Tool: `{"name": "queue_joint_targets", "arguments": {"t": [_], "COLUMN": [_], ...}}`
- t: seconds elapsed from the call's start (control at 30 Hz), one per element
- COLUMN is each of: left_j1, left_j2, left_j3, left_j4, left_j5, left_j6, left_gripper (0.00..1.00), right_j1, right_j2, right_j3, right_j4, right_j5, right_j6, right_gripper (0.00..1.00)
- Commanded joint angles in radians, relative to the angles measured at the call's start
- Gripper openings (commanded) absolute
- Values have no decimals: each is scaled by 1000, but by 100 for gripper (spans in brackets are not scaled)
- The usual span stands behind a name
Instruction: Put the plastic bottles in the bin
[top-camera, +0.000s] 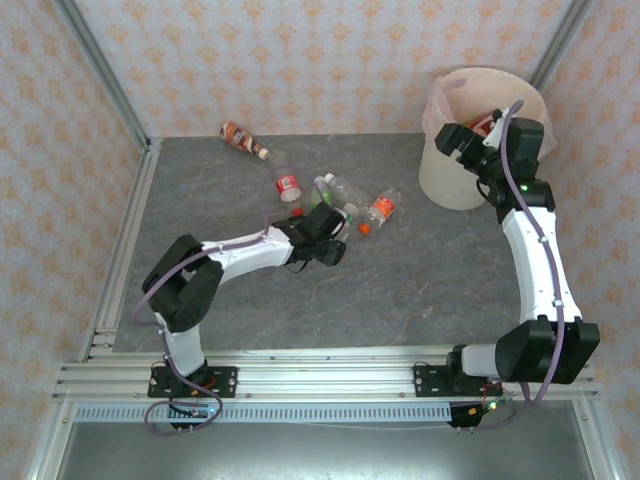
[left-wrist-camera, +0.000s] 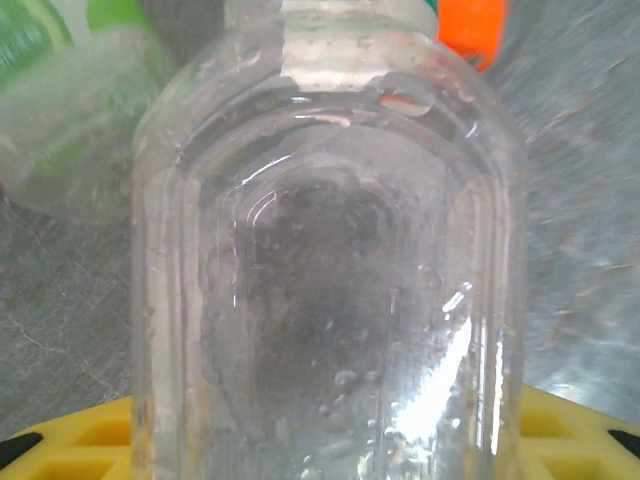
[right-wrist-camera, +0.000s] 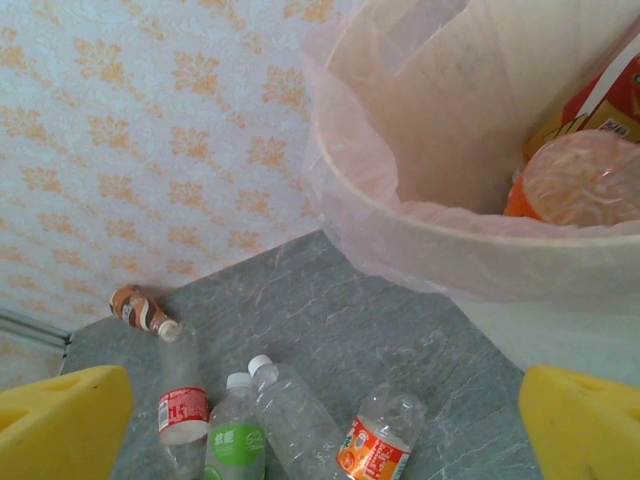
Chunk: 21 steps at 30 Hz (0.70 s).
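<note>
A clear plastic bottle (left-wrist-camera: 330, 280) takes up most of the left wrist view, and my left gripper (left-wrist-camera: 325, 440) is shut on its sides with the yellow fingers (left-wrist-camera: 70, 440) against it. From above, the left gripper (top-camera: 335, 224) sits low in the bottle cluster. Still on the table lie a brown bottle (top-camera: 243, 140), a red-label bottle (top-camera: 287, 183), a green-label bottle (right-wrist-camera: 235, 440) and an orange-label bottle (top-camera: 378, 211). The bin (top-camera: 450, 185), lined with a pink bag, holds orange bottles (right-wrist-camera: 585, 175). My right gripper (top-camera: 455, 142) hangs open beside the bin's rim (right-wrist-camera: 420, 230), with nothing between its fingers (right-wrist-camera: 60, 425).
Patterned walls close the grey table (top-camera: 430, 290) at the back and both sides, with a metal rail (top-camera: 120, 250) along the left edge. The bin stands in the far right corner. Bare tabletop lies between the cluster and the bin.
</note>
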Motion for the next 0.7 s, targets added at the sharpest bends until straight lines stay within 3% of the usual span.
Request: {"name": "queue_joint_targets", "arguments": {"t": [0.0, 0.27, 0.53, 0.67], "left_j1": [-12, -12, -12, -13], "left_j2": [-67, -95, -96, -87], "left_j3": [40, 200, 226, 254], "left_j4": [34, 71, 209, 220], "left_j5": [33, 50, 10, 88], "left_j6": [-40, -108, -109, -89], "left_gripper": [37, 34, 35, 35], "right_j1": [15, 59, 80, 121], "right_j2": [-22, -13, 19, 28], "right_j3": [-10, -41, -109, -112], "right_j4": [67, 122, 274, 237], "right_j5": [-58, -149, -474, -489], "right_j6": [12, 0, 116, 77], "right_gripper": [99, 99, 99, 99]}}
